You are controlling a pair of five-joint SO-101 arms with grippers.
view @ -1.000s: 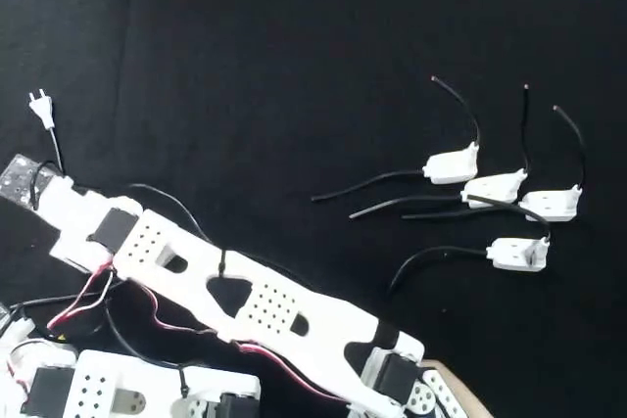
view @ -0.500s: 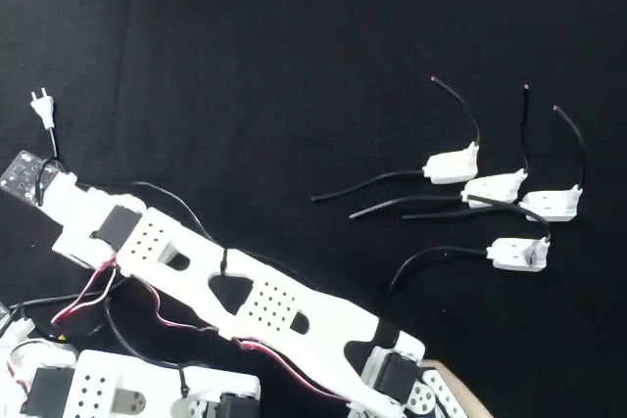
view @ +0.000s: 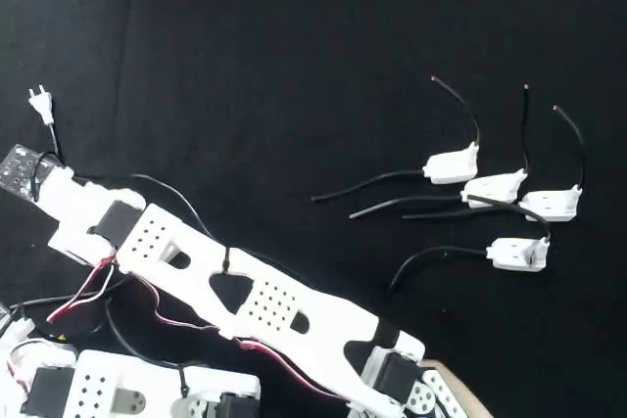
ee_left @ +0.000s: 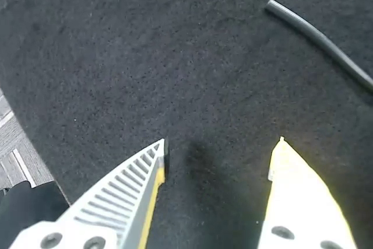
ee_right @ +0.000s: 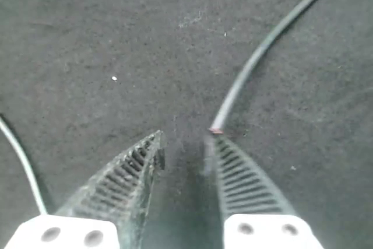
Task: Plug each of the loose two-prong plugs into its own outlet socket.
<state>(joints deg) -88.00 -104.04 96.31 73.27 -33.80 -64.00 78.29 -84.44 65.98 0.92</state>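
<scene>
A loose white two-prong plug (view: 39, 102) lies at the far left of the black cloth, its black cord trailing toward the near side. An arm (view: 235, 291) stretches from the near right across to that cord. In the right wrist view, my right gripper (ee_right: 185, 135) hovers just above the cloth, narrowly open, with the bare end of the cord (ee_right: 262, 45) at one fingertip (ee_right: 213, 144). My left gripper (ee_left: 218, 144) is wide open over bare cloth, holding nothing. Several white outlet sockets (view: 494, 187) lie clustered at the right.
Black cords run from the sockets toward the far side and the middle. A grey cable (ee_left: 320, 39) lies beyond the left gripper, and the table edge (ee_left: 23, 138) is close beside it. A folded arm (view: 98, 389) sits at the near left.
The stretched arm's wrist has crept slightly toward the far side, nearer the loose plug. The sockets and their cords have not moved.
</scene>
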